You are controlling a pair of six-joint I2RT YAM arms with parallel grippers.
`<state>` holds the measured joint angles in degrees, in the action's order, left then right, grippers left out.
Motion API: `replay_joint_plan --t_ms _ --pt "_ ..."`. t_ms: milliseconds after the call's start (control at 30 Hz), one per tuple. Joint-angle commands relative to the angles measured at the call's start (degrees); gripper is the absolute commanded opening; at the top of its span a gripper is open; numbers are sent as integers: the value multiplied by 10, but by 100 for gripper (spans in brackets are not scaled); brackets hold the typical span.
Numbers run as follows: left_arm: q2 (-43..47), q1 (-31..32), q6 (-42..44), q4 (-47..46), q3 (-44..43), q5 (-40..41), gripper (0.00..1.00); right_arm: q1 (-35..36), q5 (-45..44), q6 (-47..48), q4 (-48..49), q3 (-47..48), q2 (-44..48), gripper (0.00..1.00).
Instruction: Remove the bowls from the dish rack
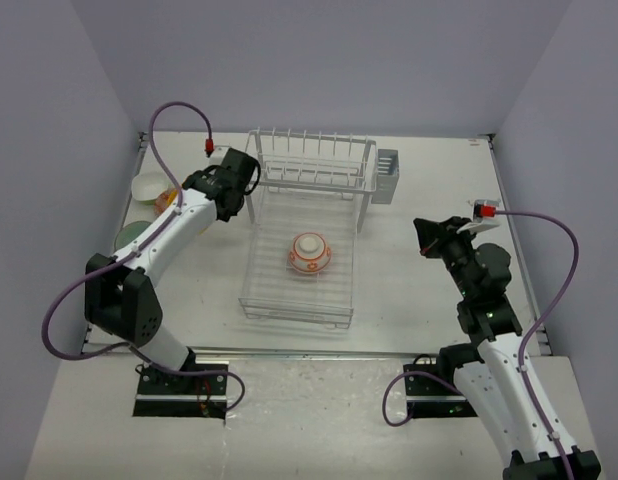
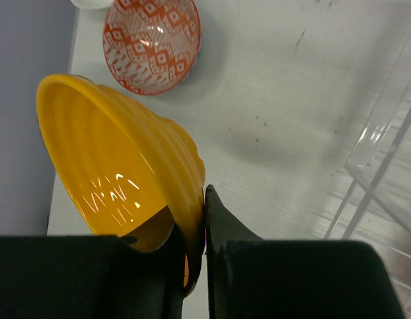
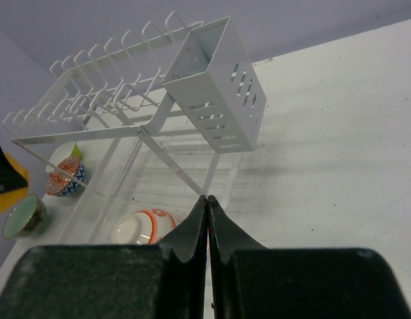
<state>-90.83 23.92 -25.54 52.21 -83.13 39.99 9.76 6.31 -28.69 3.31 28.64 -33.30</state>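
Our left claw [image 2: 200, 222] pinches the orange-yellow bowl [image 2: 119, 153] by its rim alone (a thin hold) above the counter [image 2: 278, 100]; we fear it slips onto the red-patterned bowl [image 2: 151, 43] beyond. Farther, an upturned bowl [image 1: 309, 252] sits in the dish rack [image 1: 274, 290]; the right claw [image 3: 207, 207] is clenched, empty.

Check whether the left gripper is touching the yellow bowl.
Touching. The left wrist view shows the left gripper pinching the yellow bowl by its wall, one finger inside and one outside, no gap.

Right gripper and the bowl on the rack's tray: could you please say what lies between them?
Top view: only bare table and the wire edge of the dish rack lie between the right gripper and the bowl.
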Motion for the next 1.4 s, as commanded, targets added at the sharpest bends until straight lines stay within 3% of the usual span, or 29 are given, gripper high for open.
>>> replay_joint_plan --t_ms 0,200,367,500,867,1367 --pt "46 -5 -43 -69 59 19 0 2 25 -9 28 -2 1 0" --pt "61 -18 -86 -125 133 -5 0 2 41 -15 36 -8 3 0" --pt "73 -81 -86 -201 211 -144 0 2 43 -15 38 -10 7 0" --pt "76 -113 -86 -247 248 -191 0 3 45 -16 39 -11 9 0" --pt "33 -117 -94 -248 249 -203 0 2 46 -15 38 -10 17 0" --pt "31 -118 -144 -181 266 -127 0 2 49 -16 44 -10 14 0"
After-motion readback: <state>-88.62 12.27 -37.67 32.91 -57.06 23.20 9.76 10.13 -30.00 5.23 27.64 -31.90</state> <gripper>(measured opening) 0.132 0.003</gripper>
